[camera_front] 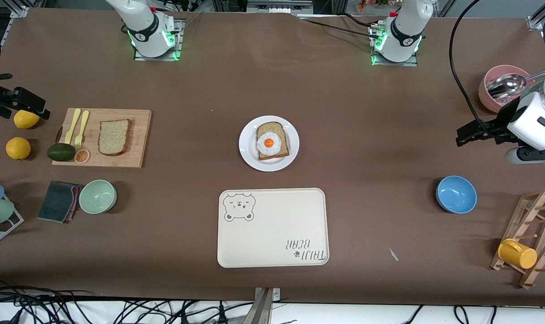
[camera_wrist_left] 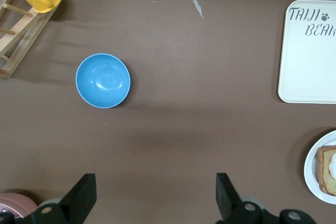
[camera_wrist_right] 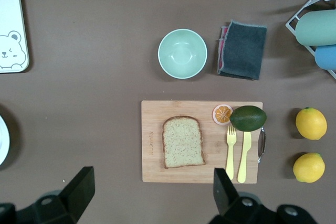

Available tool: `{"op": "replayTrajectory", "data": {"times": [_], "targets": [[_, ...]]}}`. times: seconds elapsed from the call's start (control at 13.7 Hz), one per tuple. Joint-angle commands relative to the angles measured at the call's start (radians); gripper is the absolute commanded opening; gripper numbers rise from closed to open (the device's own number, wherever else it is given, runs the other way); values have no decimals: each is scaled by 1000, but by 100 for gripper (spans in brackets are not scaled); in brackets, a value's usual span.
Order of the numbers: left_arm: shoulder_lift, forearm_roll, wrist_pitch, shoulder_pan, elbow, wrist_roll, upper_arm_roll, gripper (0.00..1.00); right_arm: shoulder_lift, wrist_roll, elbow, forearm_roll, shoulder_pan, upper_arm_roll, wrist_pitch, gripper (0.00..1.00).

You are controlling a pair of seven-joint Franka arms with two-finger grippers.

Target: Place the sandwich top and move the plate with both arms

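The sandwich top point(camera_front: 114, 137), a plain speckled bread slice, lies on a wooden cutting board point(camera_front: 137, 121); it also shows in the right wrist view point(camera_wrist_right: 182, 141). The white plate point(camera_front: 249, 157) sits mid-table and bears a bread slice with a fried egg point(camera_front: 272, 140); its rim shows in the left wrist view point(camera_wrist_left: 311, 174). My right gripper point(camera_front: 29, 104) point(camera_wrist_right: 152, 174) is open and empty, up in the air at the right arm's end of the table, by the lemons. My left gripper point(camera_front: 468, 134) point(camera_wrist_left: 155, 179) is open and empty, high over bare table at the left arm's end.
A cream bear-print tray point(camera_front: 272, 227) lies nearer the front camera than the plate. The board also holds a yellow fork and knife point(camera_front: 78, 126), an avocado point(camera_front: 60, 152) and an orange slice. Two lemons, a green bowl point(camera_front: 97, 196), a grey cloth, a blue bowl point(camera_front: 456, 194), a pink bowl with spoon point(camera_front: 493, 96) and a mug rack point(camera_front: 531, 238) stand around.
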Motion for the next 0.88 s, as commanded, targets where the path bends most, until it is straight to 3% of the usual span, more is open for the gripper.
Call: {"op": "replayTrajectory", "data": {"times": [0.0, 0.8], "targets": [[0, -27, -14, 4, 14, 8, 4, 100, 7, -17, 15, 1, 2, 0, -9, 100], [-1, -27, -14, 3, 14, 8, 2, 100, 73, -15, 15, 6, 14, 0, -9, 100]]}}
